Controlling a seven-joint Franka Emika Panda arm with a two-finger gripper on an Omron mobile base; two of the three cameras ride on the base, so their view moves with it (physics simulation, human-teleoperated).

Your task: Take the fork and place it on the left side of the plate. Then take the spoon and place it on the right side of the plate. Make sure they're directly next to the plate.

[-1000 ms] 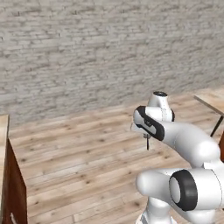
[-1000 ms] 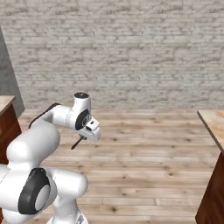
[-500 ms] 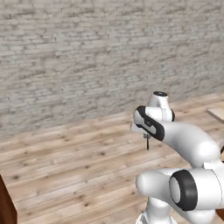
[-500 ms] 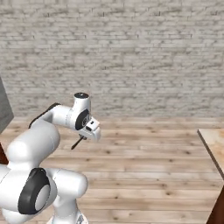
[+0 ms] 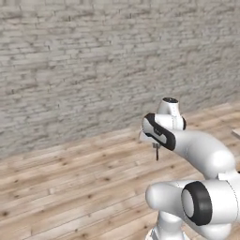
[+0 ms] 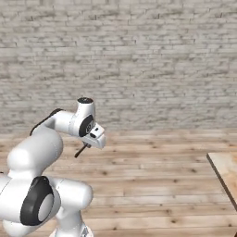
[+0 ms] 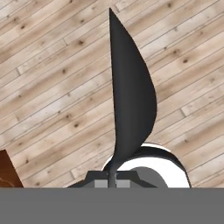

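Gripper (image 7: 114, 180) is clamping the dark spoon (image 7: 130, 100) by its handle, bowl pointing down over the wooden floor (image 5: 70, 183). We are judging the fork step finished and the spoon mid-carry toward the plate's right side. We are seeing open floor and a brick wall (image 6: 139, 60) ahead, with a wooden counter edge (image 6: 227, 173) at right. Next comes finding the plate.

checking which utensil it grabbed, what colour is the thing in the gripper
Dark grey, almost black: the spoon, clearest in the hand view.
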